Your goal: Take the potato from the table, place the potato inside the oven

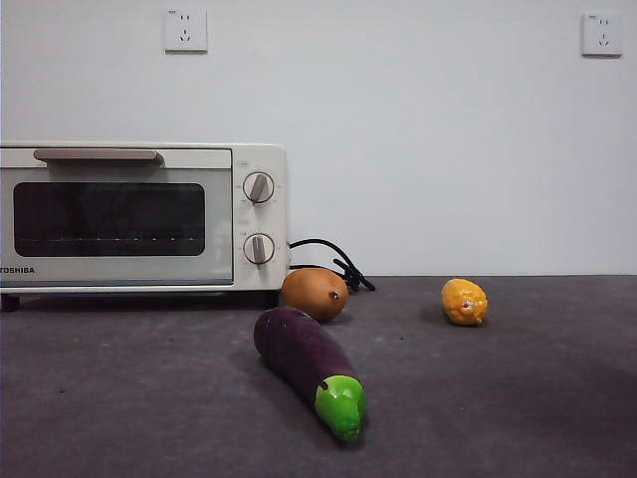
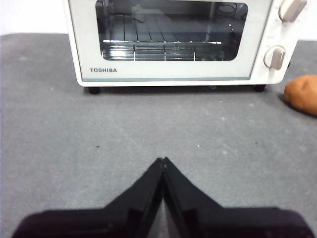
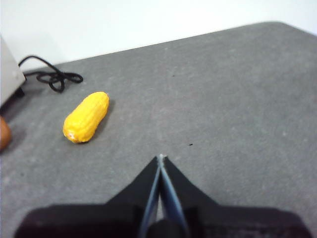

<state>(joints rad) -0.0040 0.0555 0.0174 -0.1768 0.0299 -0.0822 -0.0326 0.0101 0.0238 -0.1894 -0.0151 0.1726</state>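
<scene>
The brown-orange potato [image 1: 315, 293] rests on the dark grey table [image 1: 518, 398], just right of the oven's front corner; it also peeks into the left wrist view as the potato [image 2: 303, 94] and into the right wrist view as a sliver of potato [image 3: 4, 133]. The cream Toshiba oven [image 1: 139, 217] stands at the left with its glass door closed. My left gripper [image 2: 162, 161] hovers in front of the oven [image 2: 178, 39], shut and empty. Over bare table, my right gripper [image 3: 160, 158] is shut too, holding nothing. Neither arm appears in the front view.
A purple eggplant with a green tip [image 1: 307, 366] lies in front of the potato. A bumpy yellow fruit [image 1: 464, 301] sits to the right, seen too as the yellow fruit [image 3: 86, 117]. The oven's black cord [image 1: 333, 263] coils behind the potato.
</scene>
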